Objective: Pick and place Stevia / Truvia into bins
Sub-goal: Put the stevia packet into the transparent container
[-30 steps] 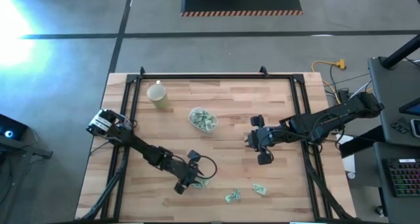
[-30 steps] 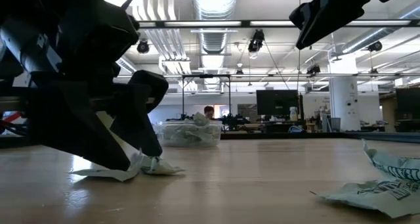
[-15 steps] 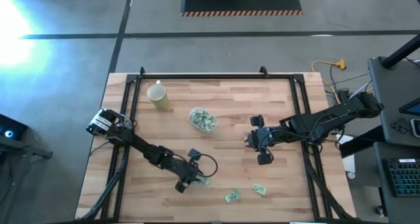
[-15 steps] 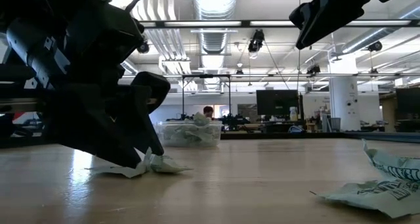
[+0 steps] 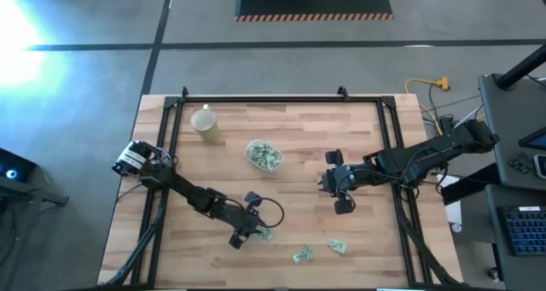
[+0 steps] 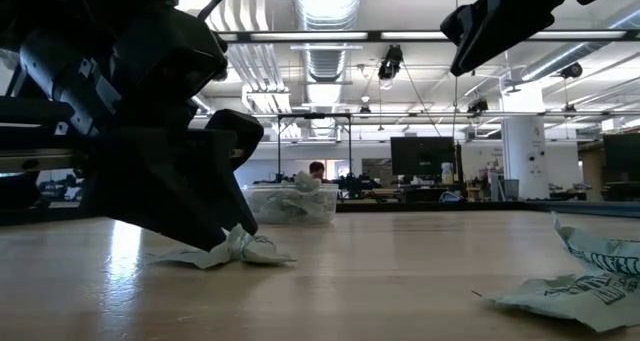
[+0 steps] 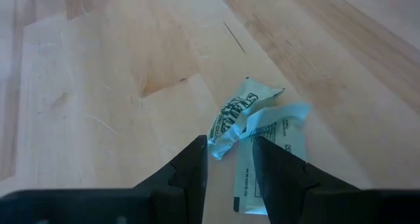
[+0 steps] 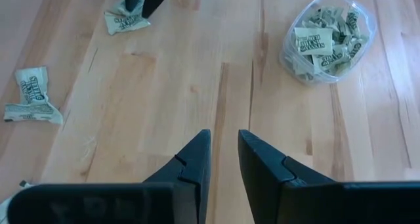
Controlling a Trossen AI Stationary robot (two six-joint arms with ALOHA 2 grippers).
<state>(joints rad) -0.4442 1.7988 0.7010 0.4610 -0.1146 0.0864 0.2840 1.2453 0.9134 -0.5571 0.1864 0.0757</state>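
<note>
Wooden bench (image 5: 281,189): pale butcher-block planks inside a black frame, carrying everything below.
Loose sachets, near edge: two Stevia sachets lie apart from the rest near the bench's near edge, one (image 5: 301,256) slightly left of the other (image 5: 338,246); one of them looms crumpled at the right of the low view (image 6: 575,281).
Left hand (image 5: 254,232): low over the near-left part of the bench, fingers (image 7: 190,171) down at the wood and drawn in around a crumpled pair of sachets (image 7: 259,135). One paper sits between the tips, but whether it is truly pinched or only touched is hard to say from these angles.
Crumpled pair, level view: the papers (image 6: 240,249) rest on the wood right under the dark fingertips.
Right hand (image 5: 339,189): hangs above the middle-right of the bench, well clear of the wood, holding nothing; its fingers (image 8: 193,161) stand a narrow gap apart.
Clear tub (image 5: 264,155): farther back, near the centre, already holding a heap of sachets (image 8: 325,43); well apart from both hands.
Pale yellow cup (image 5: 204,122): far-left corner region, upright, alone.
</note>
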